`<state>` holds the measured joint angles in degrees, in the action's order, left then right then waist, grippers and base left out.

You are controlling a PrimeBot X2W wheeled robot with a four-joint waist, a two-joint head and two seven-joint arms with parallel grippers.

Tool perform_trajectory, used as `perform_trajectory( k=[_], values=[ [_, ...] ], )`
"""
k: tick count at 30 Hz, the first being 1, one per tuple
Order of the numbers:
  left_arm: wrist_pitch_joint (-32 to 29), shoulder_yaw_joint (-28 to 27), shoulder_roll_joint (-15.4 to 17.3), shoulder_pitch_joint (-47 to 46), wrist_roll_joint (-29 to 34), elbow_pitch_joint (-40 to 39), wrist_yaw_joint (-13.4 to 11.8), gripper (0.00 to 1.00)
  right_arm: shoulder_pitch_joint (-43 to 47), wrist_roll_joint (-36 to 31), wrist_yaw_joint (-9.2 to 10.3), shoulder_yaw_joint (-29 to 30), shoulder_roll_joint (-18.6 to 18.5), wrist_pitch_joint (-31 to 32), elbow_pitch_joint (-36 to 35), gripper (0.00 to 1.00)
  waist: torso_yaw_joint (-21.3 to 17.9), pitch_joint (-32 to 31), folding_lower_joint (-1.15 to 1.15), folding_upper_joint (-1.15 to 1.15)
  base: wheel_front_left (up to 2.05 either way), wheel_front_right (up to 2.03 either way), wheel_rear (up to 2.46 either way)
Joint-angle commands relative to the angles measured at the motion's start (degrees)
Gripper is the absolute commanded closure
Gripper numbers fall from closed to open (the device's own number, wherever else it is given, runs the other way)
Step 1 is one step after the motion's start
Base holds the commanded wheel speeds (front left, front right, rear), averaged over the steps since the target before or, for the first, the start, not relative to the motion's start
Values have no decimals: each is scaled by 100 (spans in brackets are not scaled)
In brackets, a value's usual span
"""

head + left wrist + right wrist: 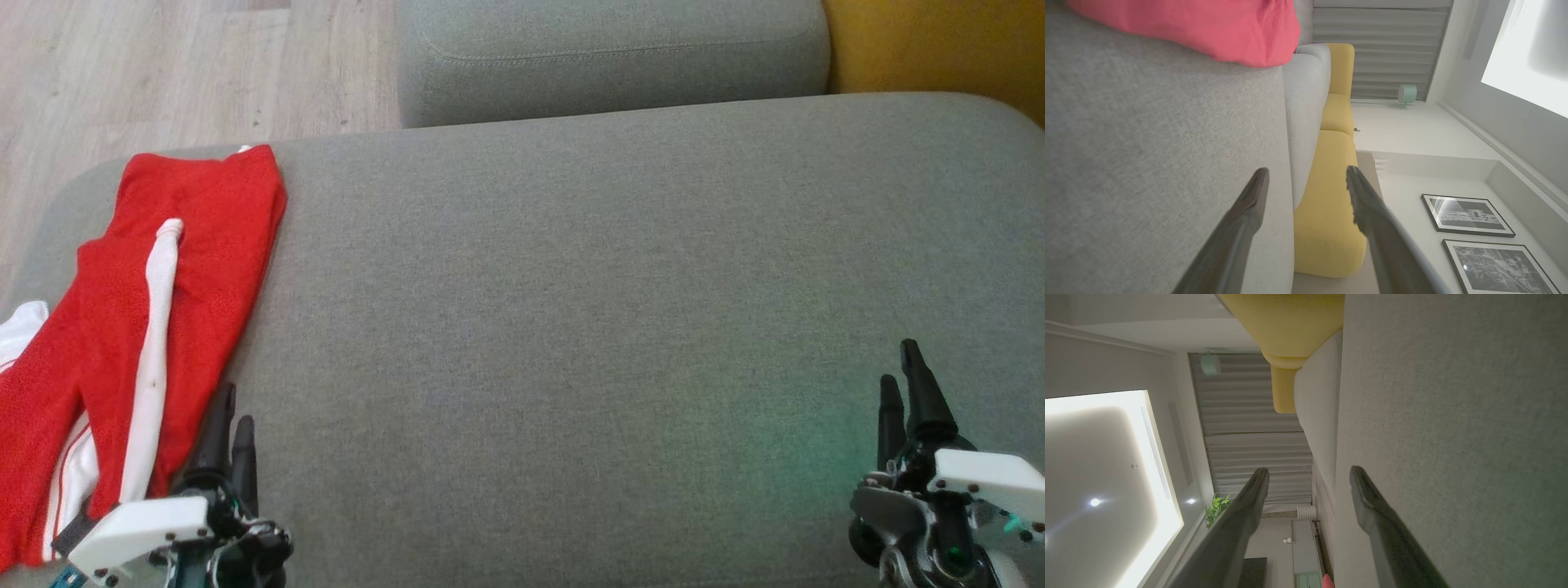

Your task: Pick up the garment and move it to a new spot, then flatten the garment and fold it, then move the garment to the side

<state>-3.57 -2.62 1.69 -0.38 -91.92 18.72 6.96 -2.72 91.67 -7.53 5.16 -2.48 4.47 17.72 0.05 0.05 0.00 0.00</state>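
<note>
A red garment [188,269] with a white stripe and white trim lies folded lengthwise along the left edge of the grey cushion [612,327]. In the left wrist view the garment [1200,24] shows as a red band at the top. My left gripper [230,416] stands open at the lower left, just to the right of the garment's near end, with nothing between its fingers [1249,204]. At the lower right, my right gripper [908,384] is open and empty above the cushion [1453,437], far from the garment.
A second grey cushion [612,57] lies beyond the far edge, with a yellow seat [939,45] at the far right. Wooden floor [163,73] shows past the cushion's far left corner. The cushion's left edge is close beside the garment.
</note>
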Motion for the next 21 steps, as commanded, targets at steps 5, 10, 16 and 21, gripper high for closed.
perform_trajectory(
  k=[5,10,16,21],
  values=[
    [126,-9,73,-315,254,-271,13,0,-294,-125,1,-153,-61,-172,-304,0,7,-11,0,0,0,0,0],
    [211,-15,71,-332,651,-332,-4,0,-335,-360,1,-311,-132,-279,-345,0,13,-21,0,0,0,0,0],
    [311,1,70,-354,1118,-395,-10,0,-391,-652,1,-491,-186,-390,-391,0,10,-32,0,0,0,0,0],
    [395,41,72,-375,1561,-472,-29,0,-416,-954,1,-620,-195,-475,-416,0,5,-43,0,0,0,0,0]
  ],
)
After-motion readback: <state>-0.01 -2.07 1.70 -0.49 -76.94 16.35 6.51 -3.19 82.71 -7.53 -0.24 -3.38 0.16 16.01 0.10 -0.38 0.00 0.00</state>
